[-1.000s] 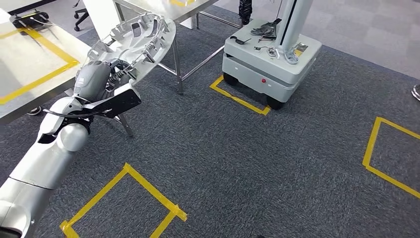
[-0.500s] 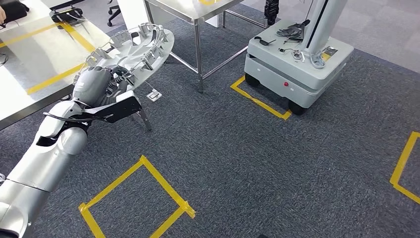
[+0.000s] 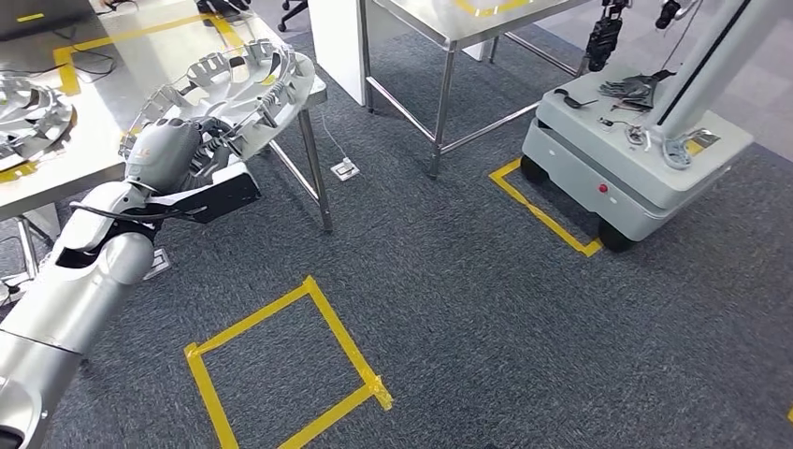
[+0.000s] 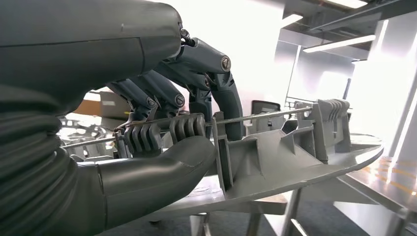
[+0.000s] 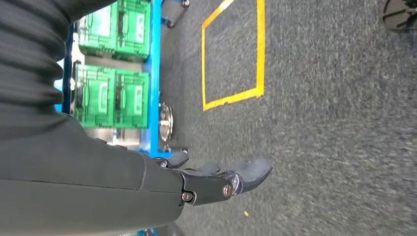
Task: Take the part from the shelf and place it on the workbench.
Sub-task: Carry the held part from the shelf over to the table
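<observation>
View swung toward workbench [image 3: 56, 150]; left robot hand [image 3: 201, 150] grips part [image 3: 248, 89] over bench edge; right robot hand [image 5: 216, 179] empty, fingers apart.

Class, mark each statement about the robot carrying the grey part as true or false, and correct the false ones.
1. The left hand holds the large grey ribbed plastic part. True.
2. The right hand grips a green crate. False: it holds nothing, its fingers spread above the carpet.
3. A second silvery round part lies on the steel workbench. True.
4. The grey wheeled cart stands inside a blue tape square. False: the tape beside it is yellow.
</observation>
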Tool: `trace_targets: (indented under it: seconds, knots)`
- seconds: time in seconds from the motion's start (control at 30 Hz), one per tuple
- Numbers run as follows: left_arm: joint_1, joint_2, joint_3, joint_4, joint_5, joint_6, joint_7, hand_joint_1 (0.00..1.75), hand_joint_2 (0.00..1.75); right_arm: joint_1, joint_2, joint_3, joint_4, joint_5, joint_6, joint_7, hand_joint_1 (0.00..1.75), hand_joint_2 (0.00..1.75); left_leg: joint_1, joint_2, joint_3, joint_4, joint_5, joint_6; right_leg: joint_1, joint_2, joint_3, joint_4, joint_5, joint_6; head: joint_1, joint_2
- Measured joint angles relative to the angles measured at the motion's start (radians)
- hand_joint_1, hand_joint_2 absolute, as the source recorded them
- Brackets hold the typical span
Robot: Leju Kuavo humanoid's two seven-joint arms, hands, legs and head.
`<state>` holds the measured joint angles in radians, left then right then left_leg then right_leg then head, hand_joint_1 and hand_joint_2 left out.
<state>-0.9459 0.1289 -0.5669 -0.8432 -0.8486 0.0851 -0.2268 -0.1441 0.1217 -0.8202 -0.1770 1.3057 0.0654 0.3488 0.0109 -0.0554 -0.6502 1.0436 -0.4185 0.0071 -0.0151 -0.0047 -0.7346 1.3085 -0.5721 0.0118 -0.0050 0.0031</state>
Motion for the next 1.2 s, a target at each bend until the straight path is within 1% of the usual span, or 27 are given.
trace_targets:
  seconds: [0.03,0.1,0.13,0.17,0.23,0.27,0.33,0.37,0.4,0.43,0.47,0.5,0.53,0.57,0.63,0.67,0.73,0.77,0.83,0.9,0.93,0.97,1.0,1.03,1.1,1.17,1.2]
  knots:
    - [0.000,0.000,0.000,0.000,0.000,-0.002,0.001,1.75,1.75,0.000,0.000,0.000,0.000,0.000,-0.001,0.000,0.00,1.75,0.000,-0.012,0.001,0.001,0.000,-0.001,0.000,0.006,0.021,-0.052,0.036,-0.005,0.000,0.000]
    - [-0.001,0.000,-0.001,0.000,0.000,-0.004,0.003,1.75,1.75,-0.001,0.000,0.000,0.000,-0.002,-0.004,-0.001,0.00,1.75,0.000,-0.034,-0.001,0.002,0.001,-0.006,-0.001,0.044,0.079,-0.187,0.096,-0.015,0.000,0.000]
    - [-0.001,0.000,-0.001,0.001,-0.001,-0.004,0.003,1.75,1.75,-0.001,0.000,0.000,0.000,-0.004,-0.006,-0.002,0.00,1.75,0.001,-0.045,-0.004,0.002,0.003,-0.011,-0.001,0.059,0.100,-0.232,0.110,-0.018,0.000,0.000]
    - [-0.001,0.000,-0.002,0.002,-0.001,-0.003,0.004,1.75,1.75,-0.001,0.000,0.000,0.000,-0.004,-0.007,-0.002,0.00,1.75,0.003,-0.055,-0.008,0.001,0.006,-0.018,0.000,0.068,0.110,-0.253,0.112,-0.020,0.000,0.000]
    - [-0.001,0.004,-0.002,0.002,-0.002,-0.003,0.006,1.75,1.75,-0.002,0.001,0.000,0.000,-0.005,-0.010,-0.004,0.00,1.75,0.007,-0.075,-0.012,-0.005,0.013,-0.035,0.002,0.053,0.116,-0.261,0.112,-0.022,0.000,0.000]
    - [-0.001,0.008,-0.002,0.002,-0.003,-0.003,0.007,1.75,1.75,-0.004,0.002,0.000,0.000,-0.005,-0.011,-0.004,0.00,1.75,0.006,-0.068,-0.016,-0.003,0.011,-0.040,0.000,0.043,0.119,-0.266,0.115,-0.027,0.000,0.000]
    - [-0.002,0.013,-0.003,0.001,-0.004,-0.003,0.009,1.75,1.75,-0.006,0.005,0.000,0.000,-0.005,-0.014,-0.004,0.00,1.75,0.002,-0.021,-0.039,0.045,-0.020,-0.048,-0.004,0.021,0.126,-0.278,0.121,-0.038,-0.005,0.000]
    - [-0.001,0.013,-0.004,0.000,-0.005,-0.003,0.009,1.75,1.75,-0.006,0.005,0.000,0.000,-0.006,-0.016,-0.004,0.00,1.75,0.001,0.011,-0.064,0.100,-0.050,-0.050,-0.003,0.011,0.128,-0.279,0.121,-0.042,-0.007,0.000]
    - [0.000,0.013,-0.006,-0.001,-0.007,-0.003,0.010,1.75,1.75,-0.006,0.005,0.000,0.000,-0.007,-0.017,-0.004,0.00,1.75,0.002,0.031,-0.092,0.166,-0.081,-0.052,-0.003,0.000,0.128,-0.279,0.120,-0.045,-0.009,0.000]
    - [0.001,0.012,-0.008,-0.001,-0.009,-0.003,0.010,1.75,1.75,-0.006,0.005,0.000,0.000,-0.007,-0.018,-0.004,0.00,1.75,0.003,0.041,-0.118,0.225,-0.102,-0.055,-0.002,-0.011,0.128,-0.278,0.119,-0.046,-0.009,0.000]
    - [0.003,0.012,-0.010,-0.001,-0.010,-0.003,0.010,1.75,1.75,-0.005,0.005,0.000,0.000,-0.008,-0.018,-0.004,0.00,1.75,0.005,0.045,-0.132,0.259,-0.109,-0.058,-0.002,-0.021,0.128,-0.277,0.118,-0.046,-0.009,0.000]
    - [0.003,0.012,-0.012,-0.001,-0.011,-0.003,0.011,1.75,1.75,-0.005,0.006,0.000,0.000,-0.008,-0.018,-0.004,0.00,1.75,0.006,0.049,-0.127,0.255,-0.097,-0.060,-0.003,-0.032,0.128,-0.276,0.116,-0.045,-0.009,0.000]
    - [0.003,0.012,-0.013,-0.002,-0.012,-0.003,0.013,1.75,1.75,-0.005,0.006,0.000,0.000,-0.008,-0.018,-0.004,0.00,1.75,0.007,0.055,-0.103,0.213,-0.071,-0.061,-0.003,-0.041,0.129,-0.273,0.113,-0.043,-0.010,0.000]
    - [0.003,0.012,-0.013,-0.003,-0.013,-0.003,0.016,1.75,1.75,-0.006,0.007,0.000,0.000,-0.008,-0.018,-0.004,0.00,1.75,0.007,0.071,-0.068,0.147,-0.042,-0.060,-0.003,-0.051,0.130,-0.270,0.110,-0.039,-0.010,0.000]
    - [0.000,0.010,-0.015,-0.006,-0.014,-0.004,0.021,1.75,1.75,-0.006,0.008,0.000,0.000,-0.009,-0.019,-0.005,0.00,1.75,0.000,0.107,-0.008,0.036,-0.012,-0.051,0.003,-0.068,0.130,-0.263,0.102,-0.028,-0.008,0.000]
    - [-0.001,0.008,-0.016,-0.006,-0.016,-0.004,0.022,1.75,1.75,-0.006,0.008,0.000,0.000,-0.010,-0.019,-0.005,0.00,1.75,-0.004,0.117,0.003,0.012,-0.010,-0.043,0.008,-0.077,0.130,-0.260,0.100,-0.024,-0.006,0.000]
    - [-0.002,0.007,-0.018,-0.006,-0.019,-0.006,0.024,1.75,1.75,-0.008,0.008,0.000,0.000,-0.009,-0.019,-0.005,0.00,1.75,-0.005,0.101,0.001,0.008,-0.012,-0.026,0.011,-0.097,0.133,-0.261,0.097,-0.016,-0.002,0.000]
    - [-0.002,0.009,-0.018,-0.006,-0.021,-0.006,0.025,1.75,1.75,-0.010,0.008,0.000,0.000,-0.009,-0.019,-0.005,0.00,1.75,-0.004,0.091,0.001,0.006,-0.010,-0.020,0.010,-0.098,0.134,-0.259,0.093,-0.011,-0.002,0.000]
    - [-0.003,0.010,-0.018,-0.006,-0.022,-0.007,0.028,1.75,1.75,-0.013,0.008,0.000,0.000,-0.008,-0.019,-0.005,0.00,1.75,0.000,0.072,0.001,0.002,-0.007,-0.008,0.005,-0.067,0.119,-0.218,0.063,-0.001,-0.002,0.000]
    - [-0.001,0.006,-0.018,-0.005,-0.023,-0.007,0.028,1.75,1.75,-0.013,0.008,-0.001,0.000,-0.008,-0.019,-0.005,0.00,1.75,0.003,0.052,0.000,0.002,-0.005,0.000,0.002,-0.019,0.065,-0.103,0.004,0.005,0.001,0.000]
    - [0.000,0.004,-0.019,-0.005,-0.023,-0.008,0.028,1.75,1.75,-0.012,0.008,-0.001,0.000,-0.008,-0.018,-0.005,0.00,1.75,0.002,0.040,-0.001,0.002,-0.004,0.002,0.001,-0.008,0.033,-0.038,-0.020,0.006,0.002,0.000]
    - [0.001,0.003,-0.019,-0.004,-0.023,-0.008,0.027,1.75,1.75,-0.012,0.008,-0.001,0.000,-0.008,-0.018,-0.005,0.00,1.75,0.002,0.028,-0.001,0.003,-0.004,0.003,0.002,-0.003,0.010,0.004,-0.028,0.006,0.003,0.000]
    - [0.002,0.003,-0.019,-0.003,-0.024,-0.009,0.026,1.75,1.75,-0.012,0.008,-0.001,0.000,-0.008,-0.019,-0.006,0.00,1.75,0.002,0.016,-0.001,0.003,-0.004,0.003,0.002,-0.001,0.002,0.011,-0.017,0.004,0.003,0.000]
    - [0.002,0.002,-0.019,-0.002,-0.025,-0.009,0.026,1.75,1.75,-0.012,0.008,-0.001,0.000,-0.007,-0.021,-0.010,0.00,1.75,0.002,0.007,0.000,0.004,-0.004,0.002,0.002,0.000,0.013,-0.021,0.012,0.001,0.003,0.000]
    - [0.002,0.001,-0.019,0.002,-0.029,-0.010,0.027,1.75,1.75,-0.014,0.008,-0.001,0.000,-0.007,-0.033,-0.023,0.00,1.75,0.001,-0.008,0.001,0.006,-0.005,0.000,0.001,0.007,0.068,-0.150,0.083,-0.007,0.004,0.000]
    - [0.001,0.001,-0.019,0.006,-0.033,-0.010,0.026,1.75,1.75,-0.018,0.008,-0.001,0.000,-0.007,-0.045,-0.035,0.00,1.75,0.000,-0.019,-0.004,0.008,-0.003,-0.010,0.003,0.016,0.107,-0.242,0.112,-0.013,0.003,0.000]
    - [0.000,0.001,-0.019,0.008,-0.034,-0.010,0.025,1.75,1.75,-0.020,0.008,-0.001,0.000,-0.007,-0.049,-0.038,0.00,1.75,-0.001,-0.022,-0.006,0.008,-0.002,-0.012,0.003,0.019,0.111,-0.255,0.111,-0.012,0.003,0.000]
